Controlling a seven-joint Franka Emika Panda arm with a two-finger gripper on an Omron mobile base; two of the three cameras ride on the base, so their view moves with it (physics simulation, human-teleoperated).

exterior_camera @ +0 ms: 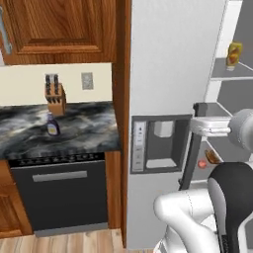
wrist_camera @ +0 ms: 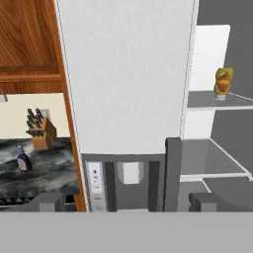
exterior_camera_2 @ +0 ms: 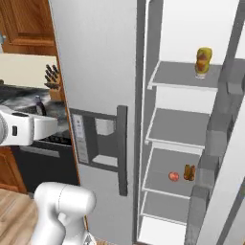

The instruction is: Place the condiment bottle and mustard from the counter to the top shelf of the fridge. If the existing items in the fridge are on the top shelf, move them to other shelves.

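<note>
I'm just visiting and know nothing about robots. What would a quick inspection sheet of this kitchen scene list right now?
Surface: dark marbled counter, left of the fridge.
Job's things: small purple-labelled condiment bottle standing on the counter; yellow mustard bottle upright on the top fridge shelf.
Clutter: wooden knife block behind the condiment bottle; small red round item and brown item on a lower shelf.
Grippers: gripper open, holding nothing, facing the closed grey fridge door.
Cables: nothing seen.
Surroundings: wooden cabinets, black dishwasher, wall outlet, wood floor.

Pincer point(wrist_camera: 126, 202) wide apart, empty, level.
</note>
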